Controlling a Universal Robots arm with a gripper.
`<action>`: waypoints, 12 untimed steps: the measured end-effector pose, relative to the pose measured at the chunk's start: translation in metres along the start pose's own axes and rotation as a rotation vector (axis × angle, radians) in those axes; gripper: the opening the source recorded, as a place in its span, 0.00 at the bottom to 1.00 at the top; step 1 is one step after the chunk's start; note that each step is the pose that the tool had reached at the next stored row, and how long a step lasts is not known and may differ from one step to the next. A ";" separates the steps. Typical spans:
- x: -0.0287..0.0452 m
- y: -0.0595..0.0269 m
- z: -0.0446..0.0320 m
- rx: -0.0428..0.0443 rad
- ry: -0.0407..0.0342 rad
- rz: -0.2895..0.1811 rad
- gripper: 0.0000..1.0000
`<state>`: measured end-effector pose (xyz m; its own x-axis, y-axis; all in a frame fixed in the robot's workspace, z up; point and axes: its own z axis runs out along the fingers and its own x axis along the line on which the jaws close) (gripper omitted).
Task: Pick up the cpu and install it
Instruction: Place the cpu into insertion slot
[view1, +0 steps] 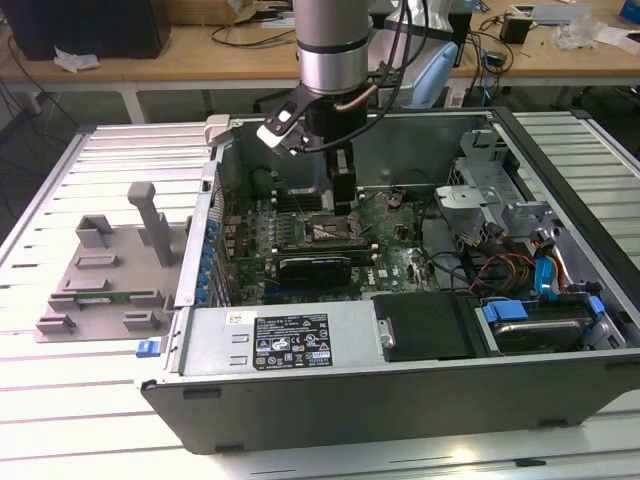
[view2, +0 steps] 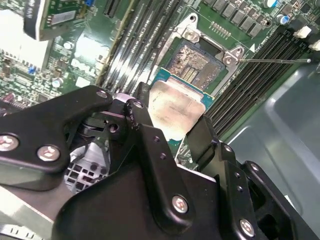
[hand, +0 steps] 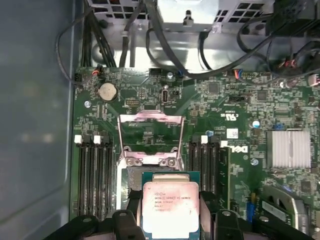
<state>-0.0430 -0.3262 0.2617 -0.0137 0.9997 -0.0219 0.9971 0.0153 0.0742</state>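
Observation:
The cpu (hand: 170, 206) is a small square chip with a shiny silver top and a green rim. It sits between the two black fingers (hand: 132, 206) of my gripper (hand: 170, 215), which is shut on its sides. In the second wrist view the cpu (view2: 173, 107) hangs just above the near edge of the open motherboard socket (view2: 196, 64), whose metal load plate (hand: 149, 120) is flipped up. In the exterior view my gripper (view1: 344, 200) reaches down inside the open computer case (view1: 400, 400), close over the socket (view1: 325, 231).
A grey plastic tray with upright posts (view1: 105, 270) lies on the slatted table at the exterior view's left. Inside the case are memory slots (hand: 95, 175) on both sides of the socket, a heat sink (hand: 287, 148), cables (hand: 150, 30), a power supply (view1: 280, 340) and a drive cage (view1: 530, 260).

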 end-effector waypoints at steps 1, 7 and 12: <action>0.0021 -0.0015 0.0030 -0.0001 0.0008 0.000 0.55; 0.0066 -0.0045 0.0142 0.0000 0.0034 0.000 0.55; 0.0072 -0.0057 0.0289 0.0028 0.0037 -0.001 0.55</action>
<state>-0.0466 -0.3197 0.2324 -0.0145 0.9997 -0.0183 0.9973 0.0158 0.0714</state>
